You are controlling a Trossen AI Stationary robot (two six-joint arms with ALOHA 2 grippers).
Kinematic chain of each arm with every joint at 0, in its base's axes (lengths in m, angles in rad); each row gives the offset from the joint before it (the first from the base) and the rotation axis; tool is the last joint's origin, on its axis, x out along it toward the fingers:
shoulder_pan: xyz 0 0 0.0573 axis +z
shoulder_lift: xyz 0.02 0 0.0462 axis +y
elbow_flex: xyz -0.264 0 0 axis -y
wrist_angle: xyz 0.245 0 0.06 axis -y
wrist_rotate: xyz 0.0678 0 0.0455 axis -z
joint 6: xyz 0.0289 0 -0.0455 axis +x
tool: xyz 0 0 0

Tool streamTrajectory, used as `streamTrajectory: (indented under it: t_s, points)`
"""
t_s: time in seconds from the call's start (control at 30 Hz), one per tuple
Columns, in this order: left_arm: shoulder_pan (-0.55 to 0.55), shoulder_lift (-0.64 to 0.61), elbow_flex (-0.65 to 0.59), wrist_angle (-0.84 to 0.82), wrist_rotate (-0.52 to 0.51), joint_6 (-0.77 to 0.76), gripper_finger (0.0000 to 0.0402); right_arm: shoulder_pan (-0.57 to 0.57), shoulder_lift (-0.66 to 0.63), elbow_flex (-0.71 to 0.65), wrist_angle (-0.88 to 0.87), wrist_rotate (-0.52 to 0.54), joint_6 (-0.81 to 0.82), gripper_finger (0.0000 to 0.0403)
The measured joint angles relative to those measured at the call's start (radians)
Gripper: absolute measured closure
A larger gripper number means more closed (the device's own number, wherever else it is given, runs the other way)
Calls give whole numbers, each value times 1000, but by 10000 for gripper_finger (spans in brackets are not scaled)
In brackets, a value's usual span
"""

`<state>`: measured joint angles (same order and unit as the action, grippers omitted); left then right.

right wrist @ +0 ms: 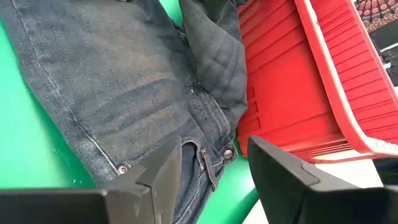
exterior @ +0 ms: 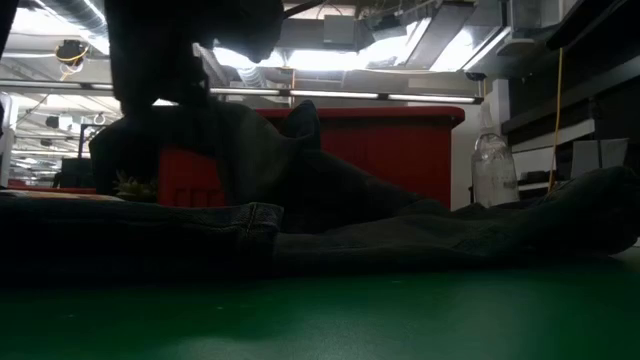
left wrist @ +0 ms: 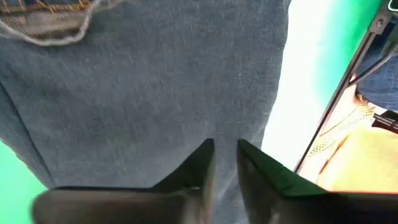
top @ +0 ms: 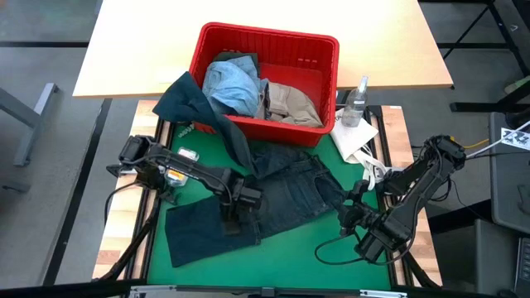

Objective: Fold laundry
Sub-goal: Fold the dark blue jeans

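Note:
Dark navy jeans (top: 273, 199) lie spread on the green mat, waistband toward the red basket (top: 211, 41). My left gripper (top: 234, 209) points down over one jeans leg (left wrist: 155, 106), its fingers (left wrist: 225, 163) a narrow gap apart with nothing between them. My right gripper (right wrist: 214, 165) stands open at the jeans' right side, above the waistband button (right wrist: 227, 154). Light blue denim (top: 232, 83) and a beige khaki piece (top: 290, 103) lie in the basket. A dark slate blue piece (top: 190, 103) hangs over the basket's left rim onto the mat.
A clear bottle (top: 356, 103) and a white cloth (top: 356, 136) sit right of the basket, near my right arm. The basket wall (right wrist: 292, 93) stands close beside my right gripper. Bare green mat (top: 298, 257) lies along the near edge.

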<state>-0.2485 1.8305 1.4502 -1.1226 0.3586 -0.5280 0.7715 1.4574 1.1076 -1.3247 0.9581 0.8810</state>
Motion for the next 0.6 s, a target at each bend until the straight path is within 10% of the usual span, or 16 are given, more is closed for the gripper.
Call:
streamTrajectory:
  t_s: [0.3, 0.6]
  points:
    - [-81, 0, -3, -190, 19, -295, 245, 0, 0, 0, 0, 0, 0, 217]
    - [-260, 0, -93, -167, 56, -748, 252, 0, 0, 0, 10, 0, -44, 217]
